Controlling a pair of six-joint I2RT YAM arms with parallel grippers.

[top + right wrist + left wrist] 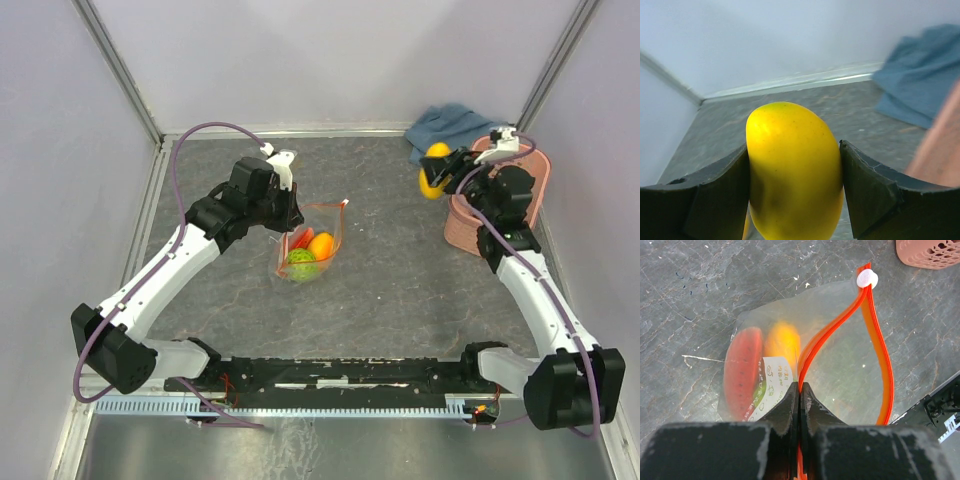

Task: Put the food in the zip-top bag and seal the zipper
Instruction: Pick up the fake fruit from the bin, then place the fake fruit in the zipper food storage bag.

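left pincer (800,390): pressed together on one lip of the zipper (879,355), holding the bag (312,245) by its mouth near the middle of the bench (400,290).
right pincer (794,172): pinching the yellow fruit (790,140) across its middle, raised beside the pink basket (505,205), well apart from the bag.
done: the watermelon wedge (742,371) and the orange fruit (782,342) lie side by side inside the bag.
left to do: judged about halfway. the yellow fruit has to go into the bag, then the zipper has to be run shut. its two lips bow apart and meet only at the white end piece (866,278).
hidden: no grapes show in any view; whether they sit in the basket cannot be told.
cut off: the zipper's near end disappears between the left fingers; the left wrist view shows only a corner of the basket.
hard to make out: a printed label covers the lower part of the watermelon wedge; the blue cloth (450,125) is partly covered by the right arm.
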